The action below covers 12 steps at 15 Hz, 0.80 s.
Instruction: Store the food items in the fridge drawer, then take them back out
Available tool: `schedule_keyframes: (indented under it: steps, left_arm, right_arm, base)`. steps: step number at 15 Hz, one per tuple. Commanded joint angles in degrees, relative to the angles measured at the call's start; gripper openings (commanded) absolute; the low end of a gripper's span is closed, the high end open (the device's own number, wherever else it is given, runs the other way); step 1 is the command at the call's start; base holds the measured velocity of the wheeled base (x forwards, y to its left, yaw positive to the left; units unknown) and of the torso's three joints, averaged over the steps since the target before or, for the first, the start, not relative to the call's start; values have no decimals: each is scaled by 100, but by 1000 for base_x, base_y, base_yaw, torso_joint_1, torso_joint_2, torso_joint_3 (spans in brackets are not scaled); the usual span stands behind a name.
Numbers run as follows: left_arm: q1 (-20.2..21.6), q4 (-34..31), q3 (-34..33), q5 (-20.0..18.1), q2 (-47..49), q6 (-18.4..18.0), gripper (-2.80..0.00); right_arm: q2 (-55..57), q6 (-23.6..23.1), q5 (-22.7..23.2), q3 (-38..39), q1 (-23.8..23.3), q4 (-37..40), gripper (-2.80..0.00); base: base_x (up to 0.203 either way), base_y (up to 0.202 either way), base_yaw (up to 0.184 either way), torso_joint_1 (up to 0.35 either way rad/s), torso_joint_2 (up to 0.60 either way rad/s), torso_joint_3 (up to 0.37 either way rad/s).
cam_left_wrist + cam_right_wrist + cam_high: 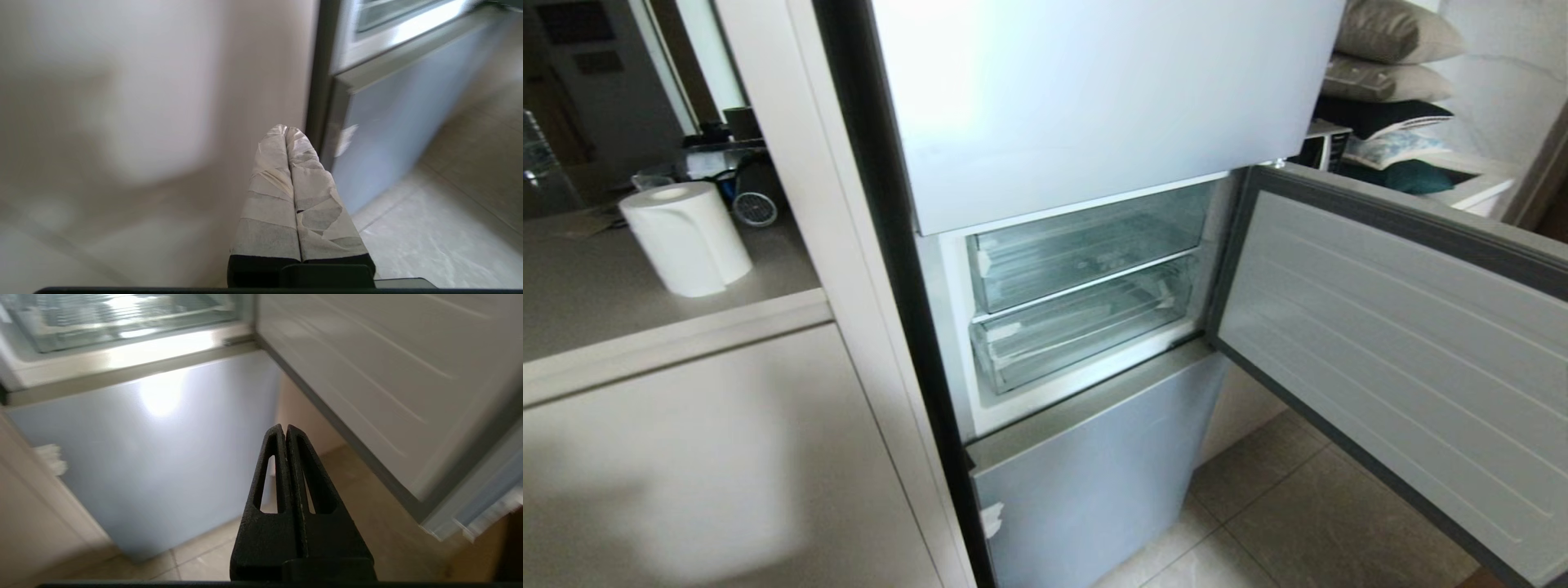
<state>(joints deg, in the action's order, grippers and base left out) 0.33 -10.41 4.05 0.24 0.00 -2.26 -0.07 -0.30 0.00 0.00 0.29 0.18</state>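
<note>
Our left hand [287, 130] has its tape-wrapped fingers [269, 196] pressed together, holding nothing, low in front of the pale cabinet panel [122, 122] beside the fridge; our right hand [285, 428] has its black fingers [314, 486] fully closed too, empty, hanging before the lower fridge door front [163, 457]; neither touches anything; in the head view the fridge drawer [1086, 331] sits pushed in at about one o'clock of centre, under the upper clear drawer [1086, 253]; from the right wrist it lies towards eleven o'clock, well apart; its long axis runs side to side, front lip facing us; the middle door [1405, 343] stands open at three o'clock; a paper roll [686, 237] stands on the worktop [596, 302] at nine o'clock
</note>
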Motion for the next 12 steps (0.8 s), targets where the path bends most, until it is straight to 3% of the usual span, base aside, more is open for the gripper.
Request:
schedule_keyframes:
  steps: [1,9,12]
  left_arm:
    - [2,-5,0,2,9,-2,-280]
    - [2,-5,0,2,9,-2,-280]
    - [2,-5,0,2,9,-2,-280]
  right_arm:
    - [-1,-5,0,0,-1,-1,-280]
    - [7,4,0,0,6,-1,-280]
    - [0,-5,0,0,-3,-1,-280]
  base:
    - [0,-12,173,2,-7,2]
    - [1,-7,168,2,3,3]
    - [0,0,31,2,1,1]
